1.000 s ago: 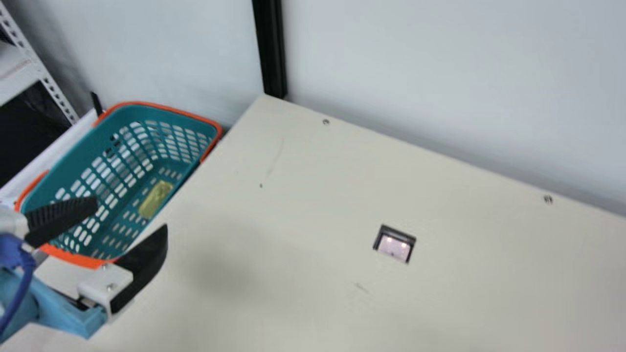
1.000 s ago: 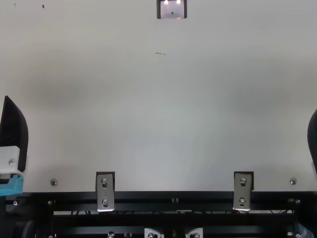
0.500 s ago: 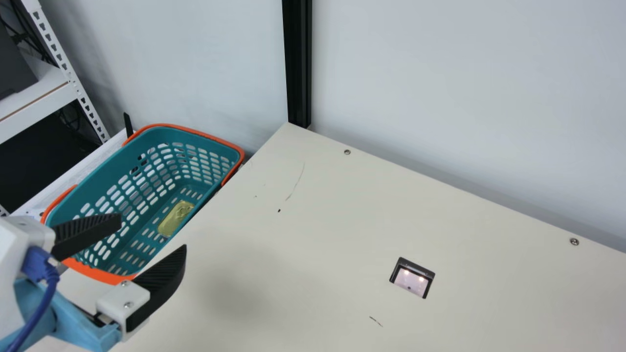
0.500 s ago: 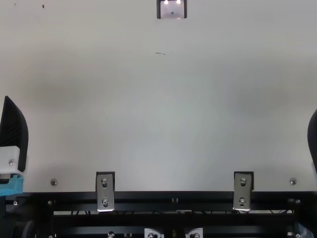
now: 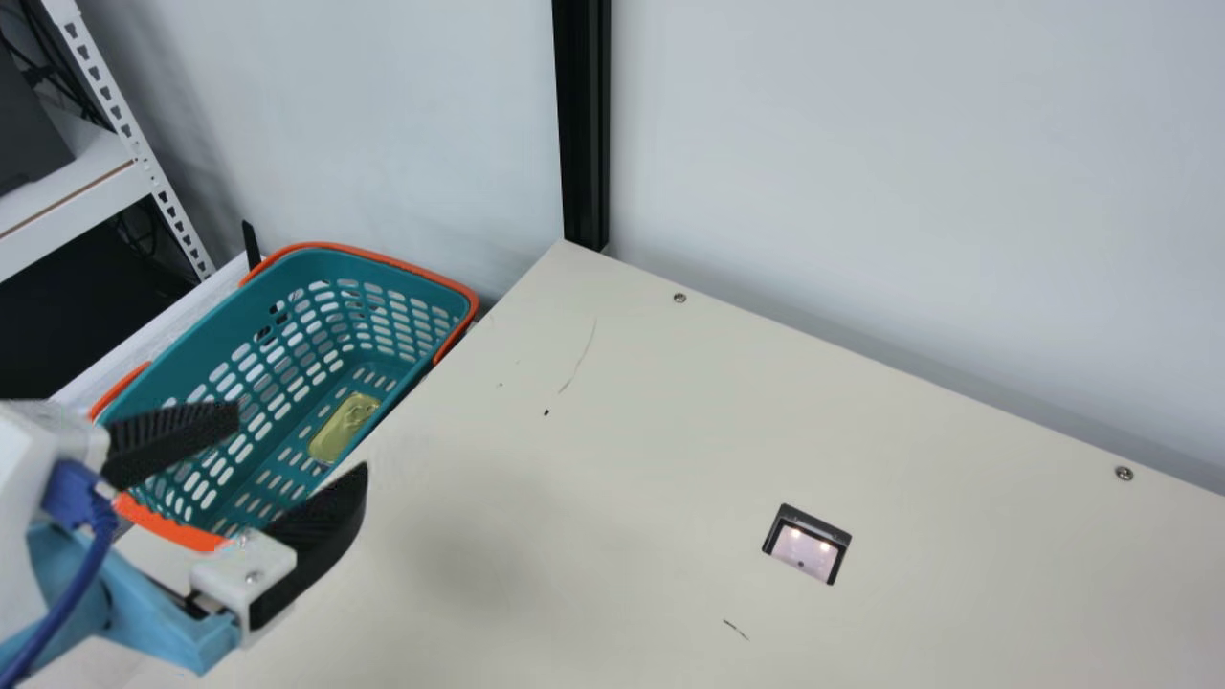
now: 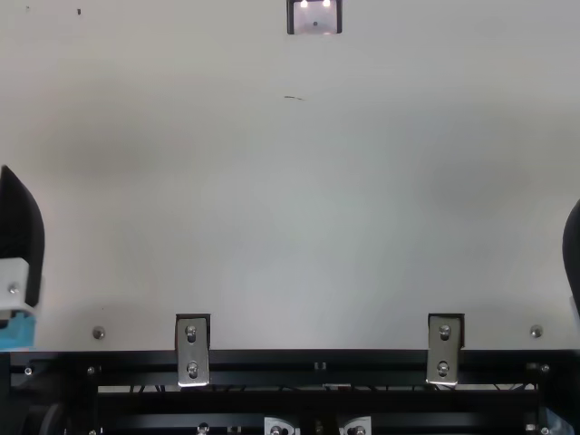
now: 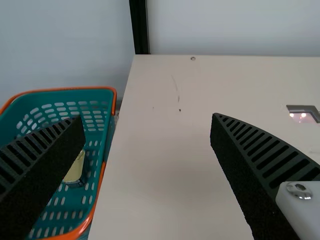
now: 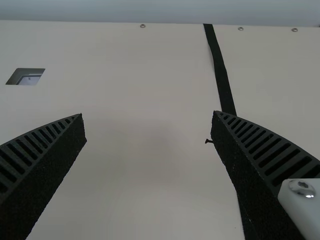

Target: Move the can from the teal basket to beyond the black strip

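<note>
While the left gripper [image 5: 300,442] hangs over the near end of the teal basket [image 5: 206,335], its ribbed fingers stand well apart, holding nothing. Right gripper [image 8: 148,114]: likewise parted and empty, above the cream table [image 5: 574,536]; the left arm is clearly nearer the target. Next out, the basket's orange rim [image 5: 172,529], passing beneath the left fingers. Key relation: the yellowish can [image 5: 335,435] lies on the basket floor, ahead of the left fingertips and below them, close to the table-side wall; long axis roughly along the basket's long sides. Descent probably needs the fingers across that axis; the tight wall side could snag one. Lift should clear both rim and table edge. Bare tabletop gives open room sideways towards the black strip [image 8: 220,72], a long carry, perhaps needing a handover.
</note>
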Robot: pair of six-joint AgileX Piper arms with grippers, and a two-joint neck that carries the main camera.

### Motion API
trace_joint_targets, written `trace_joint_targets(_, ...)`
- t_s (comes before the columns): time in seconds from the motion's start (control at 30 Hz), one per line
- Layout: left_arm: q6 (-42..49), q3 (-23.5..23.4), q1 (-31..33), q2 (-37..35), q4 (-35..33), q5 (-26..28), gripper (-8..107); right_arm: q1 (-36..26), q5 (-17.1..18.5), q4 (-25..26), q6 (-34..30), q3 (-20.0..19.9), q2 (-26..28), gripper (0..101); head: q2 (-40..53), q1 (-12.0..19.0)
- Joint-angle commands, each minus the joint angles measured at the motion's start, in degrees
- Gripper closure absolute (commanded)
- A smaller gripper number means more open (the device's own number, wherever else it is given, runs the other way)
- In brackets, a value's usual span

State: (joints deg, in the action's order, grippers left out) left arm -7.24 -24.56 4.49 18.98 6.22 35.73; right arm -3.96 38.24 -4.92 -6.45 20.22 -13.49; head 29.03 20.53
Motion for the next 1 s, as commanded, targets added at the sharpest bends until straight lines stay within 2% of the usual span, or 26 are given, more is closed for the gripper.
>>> trace_joint_targets(0.0, -0.55, -3.48, 0.10, 4.50, 0.77, -0.86, 9, 0.00, 0.00, 0.00, 0.00, 0.00, 0.00, 0, 1.55, 3.21)
trace_joint_targets(0.23, -2.90, -15.49, -0.37, 18.99, 3.44, -2.83, 9, 0.00, 0.00, 0.00, 0.00, 0.00, 0.00, 0, 1.55, 3.21)
trace_joint_targets(0.4, -0.34, -25.50, -3.81, 30.63, 1.50, -2.11, 9, 0.00, 0.00, 0.00, 0.00, 0.00, 0.00, 0, 1.55, 3.21)
trace_joint_targets(0.63, 14.73, -38.03, -14.61, 46.89, -9.72, -0.22, 9, 0.00, 0.00, 0.00, 0.00, 0.00, 0.00, 0, 1.55, 3.21)
trace_joint_targets(0.8, 27.20, -46.54, -23.84, 57.73, -18.01, 3.71, 9, 0.00, 0.00, 0.00, 0.00, 0.00, 0.00, 0, 1.55, 3.21)
trace_joint_targets(0.97, 33.43, -53.40, -29.86, 67.33, -20.02, 7.91, 9, 0.00, 0.00, 0.00, 0.00, 0.00, 0.00, 0, 1.55, 3.21)
